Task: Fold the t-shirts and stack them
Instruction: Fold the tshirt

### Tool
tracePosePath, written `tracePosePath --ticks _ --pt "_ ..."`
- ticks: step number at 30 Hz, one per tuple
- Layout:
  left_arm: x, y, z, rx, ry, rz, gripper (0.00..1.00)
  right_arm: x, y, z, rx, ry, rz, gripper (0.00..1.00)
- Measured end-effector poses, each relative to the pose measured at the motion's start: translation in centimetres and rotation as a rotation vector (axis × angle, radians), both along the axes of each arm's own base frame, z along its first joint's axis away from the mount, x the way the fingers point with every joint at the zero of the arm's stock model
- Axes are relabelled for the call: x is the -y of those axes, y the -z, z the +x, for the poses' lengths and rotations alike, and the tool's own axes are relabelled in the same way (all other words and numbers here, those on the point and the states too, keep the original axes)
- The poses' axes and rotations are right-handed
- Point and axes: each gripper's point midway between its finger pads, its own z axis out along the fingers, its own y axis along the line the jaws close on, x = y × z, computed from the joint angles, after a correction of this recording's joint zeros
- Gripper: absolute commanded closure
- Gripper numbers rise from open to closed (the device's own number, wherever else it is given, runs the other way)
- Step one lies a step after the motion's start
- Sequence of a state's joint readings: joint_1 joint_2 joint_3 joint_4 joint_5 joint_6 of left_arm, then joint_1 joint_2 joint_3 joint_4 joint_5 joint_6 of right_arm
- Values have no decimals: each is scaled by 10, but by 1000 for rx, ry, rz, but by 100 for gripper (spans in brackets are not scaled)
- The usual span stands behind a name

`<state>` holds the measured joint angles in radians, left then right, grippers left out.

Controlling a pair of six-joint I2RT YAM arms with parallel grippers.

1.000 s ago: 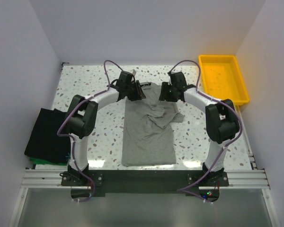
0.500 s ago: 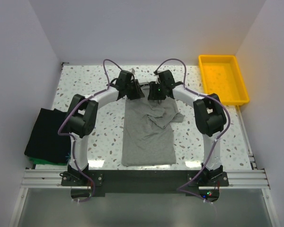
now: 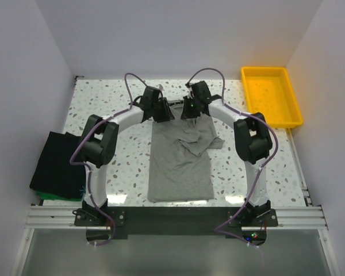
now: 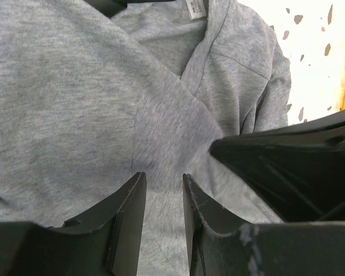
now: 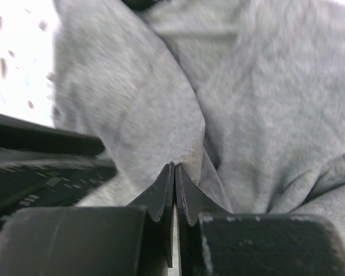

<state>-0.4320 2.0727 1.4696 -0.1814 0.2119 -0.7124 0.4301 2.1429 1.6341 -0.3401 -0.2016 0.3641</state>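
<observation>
Fold step in hand. The grey t-shirt (image 3: 181, 158) lies mid-table, collar at the far end. The right gripper (image 5: 175, 169) is pressed together, pinching a ridge of cloth. The left gripper (image 4: 161, 184) stands narrowly apart on the cloth, grip unclear. Next move likely calls for the right gripper to open again.

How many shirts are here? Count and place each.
3: grey shirt spread at centre, black shirt folded at the left edge, green shirt peeking from beneath it. Others may be hidden.

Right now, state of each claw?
Left claw: jaws slightly apart on the grey t-shirt, grip cannot be told.
Right claw: closed, pinching the grey t-shirt.
</observation>
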Motion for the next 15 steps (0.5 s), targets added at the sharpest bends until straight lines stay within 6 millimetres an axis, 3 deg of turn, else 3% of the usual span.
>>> tracePosePath --ticks 8,12,13,15 --pt "-6 -3 -8 -5 -4 5 64 -3 -45 36 118 19 -21 100" --pt "-8 -2 -10 -9 -7 7 64 2 -50 43 142 35 -51 77" --pt "-9 -2 -11 -12 -7 8 64 4 -48 43 140 41 -61 61" --pt "-10 -1 -14 -17 -6 9 64 10 -43 41 130 53 -87 53"
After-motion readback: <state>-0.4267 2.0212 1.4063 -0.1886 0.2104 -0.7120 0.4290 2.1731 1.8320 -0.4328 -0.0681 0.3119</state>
